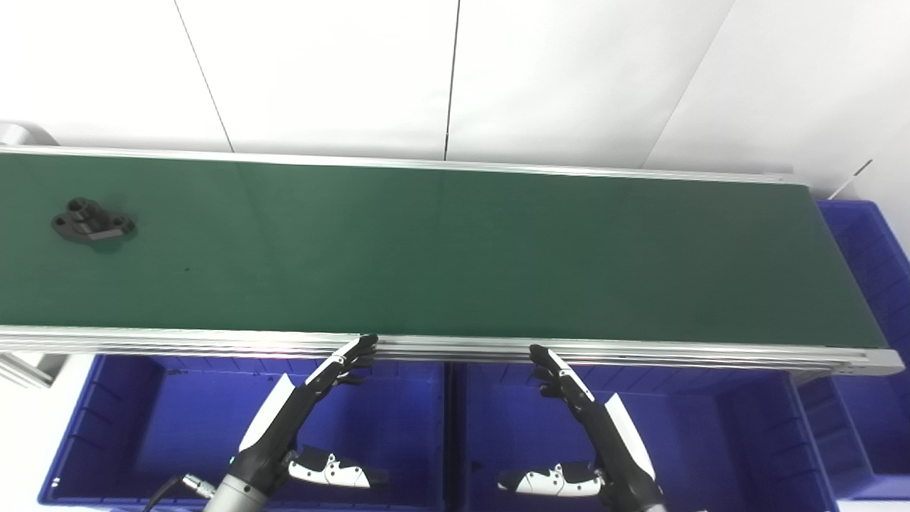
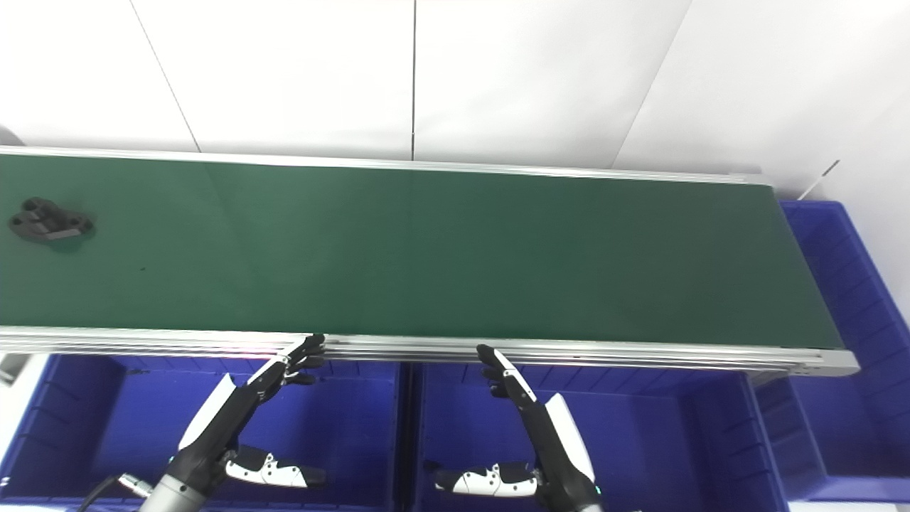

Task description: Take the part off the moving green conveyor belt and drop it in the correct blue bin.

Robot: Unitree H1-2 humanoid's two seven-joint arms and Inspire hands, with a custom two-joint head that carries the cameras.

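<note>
A black part (image 1: 92, 222) with round holes lies on the green conveyor belt (image 1: 455, 249) at its far left end. My left hand (image 1: 298, 419) hovers open over the left blue bin (image 1: 106, 419) in front of the belt, its fingertips at the belt's near rail and thumb spread. Over the middle blue bin (image 1: 746, 427) my right hand (image 1: 590, 427) mirrors that pose, open. Both hands hold nothing and are far to the right of the part.
An aluminium rail (image 1: 640, 350) runs along the belt's near edge. A third blue bin (image 1: 871, 284) stands at the belt's right end. White wall panels rise behind the belt.
</note>
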